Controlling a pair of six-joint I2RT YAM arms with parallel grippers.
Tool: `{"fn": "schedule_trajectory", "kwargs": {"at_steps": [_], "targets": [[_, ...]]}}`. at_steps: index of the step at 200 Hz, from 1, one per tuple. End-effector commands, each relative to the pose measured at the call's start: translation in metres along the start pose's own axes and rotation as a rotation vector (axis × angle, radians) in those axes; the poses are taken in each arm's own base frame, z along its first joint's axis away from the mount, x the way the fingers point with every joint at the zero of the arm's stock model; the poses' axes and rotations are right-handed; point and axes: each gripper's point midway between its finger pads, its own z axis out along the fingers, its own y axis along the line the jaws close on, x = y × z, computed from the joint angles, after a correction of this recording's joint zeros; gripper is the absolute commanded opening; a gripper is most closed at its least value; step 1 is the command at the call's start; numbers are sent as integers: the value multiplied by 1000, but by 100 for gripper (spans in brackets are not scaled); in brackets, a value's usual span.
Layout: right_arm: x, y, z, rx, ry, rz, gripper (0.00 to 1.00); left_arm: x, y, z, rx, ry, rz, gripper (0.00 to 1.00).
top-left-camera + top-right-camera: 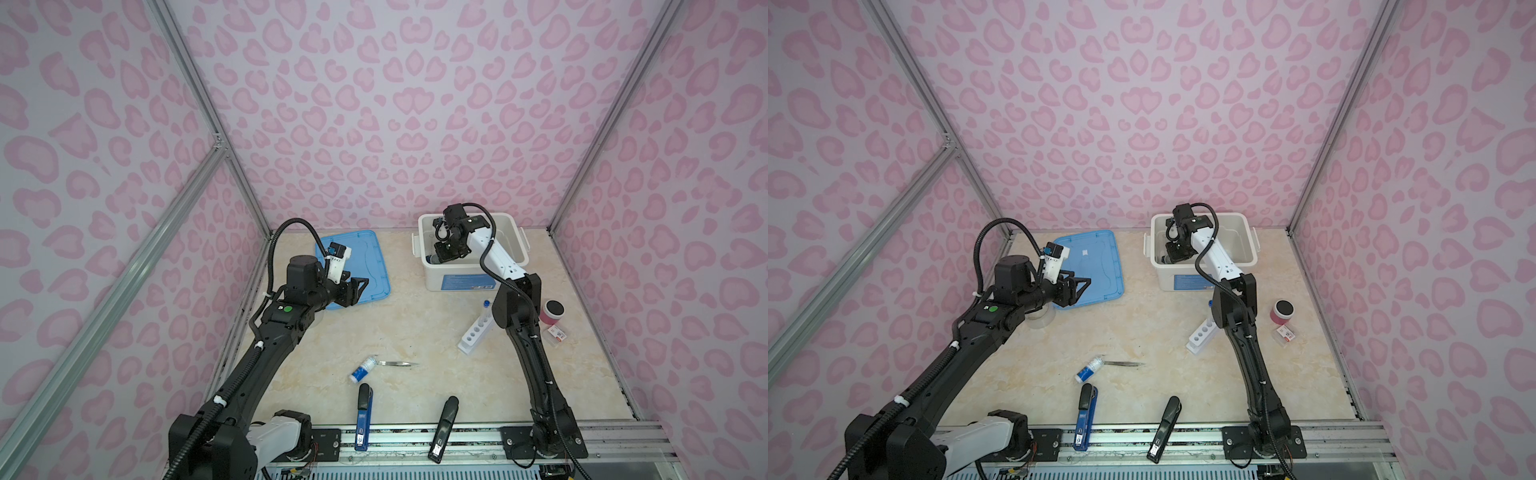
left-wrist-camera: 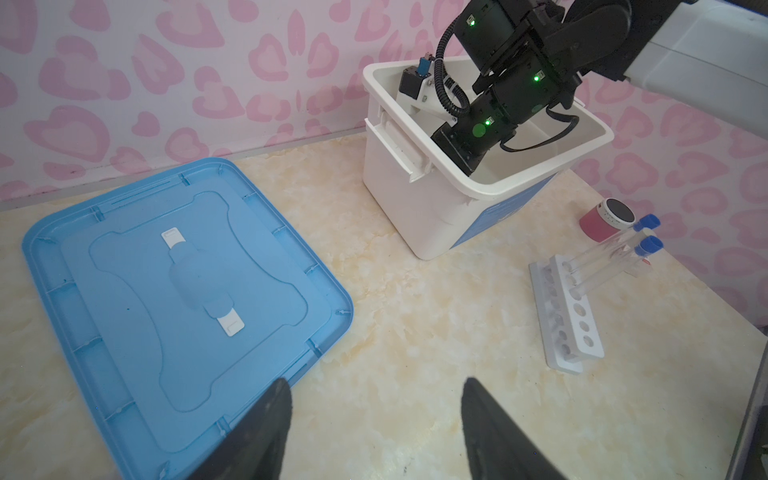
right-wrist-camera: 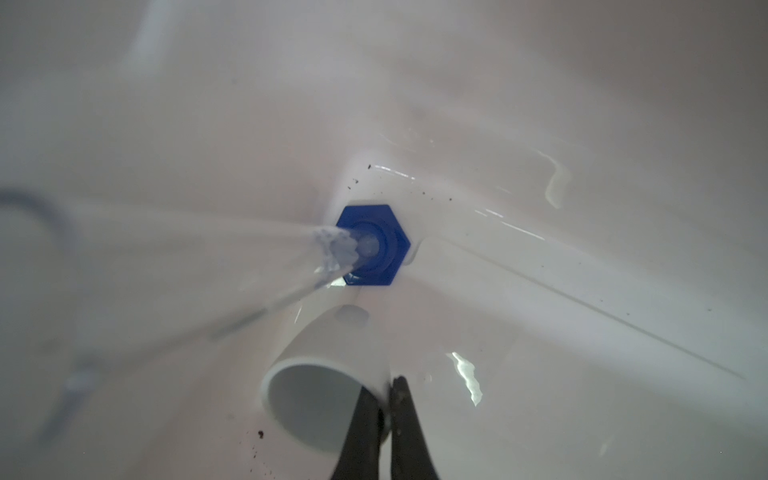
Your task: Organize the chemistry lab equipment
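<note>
My right gripper (image 3: 386, 386) reaches down into the white bin (image 1: 519, 245) and is shut on the rim of the tiny white cup (image 3: 345, 336), which lies tilted on the bin floor. Beside it in the bin is the clear cylinder (image 3: 372, 245) with its blue hexagonal base. My left gripper (image 2: 376, 386) hangs open and empty over the table, at the near edge of the blue lid (image 1: 370, 266). The white rack (image 1: 476, 332) holds blue-capped test tubes (image 2: 602, 257). The white-and-blue bottle (image 1: 363, 369) and metal tweezers (image 1: 399, 364) lie mid-table.
A blue stapler-like tool (image 1: 363, 415) and a black one (image 1: 444, 428) lie at the front edge. A pink jar with a black lid (image 1: 552, 311) and a small packet (image 1: 557, 333) sit right of the rack. A clear tape roll (image 1: 1042, 318) lies under my left arm.
</note>
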Motion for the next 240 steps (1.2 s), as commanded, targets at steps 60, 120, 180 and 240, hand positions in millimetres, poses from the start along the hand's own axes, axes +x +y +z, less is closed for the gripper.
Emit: {"fn": "schedule_trajectory", "kwargs": {"at_steps": [60,120,180,240], "targets": [[8,0,18,-6,31,11,4,-5,0,-2,-4,-23,11,67],[5,0,12,-4,18,8,6,-5,0,-3,-3,-26,12,67],[4,-1,5,4,16,7,15,-7,-2,-5,1,-36,17,67],[-5,-2,-14,6,-18,14,17,-9,-4,-9,1,-45,22,67]]}}
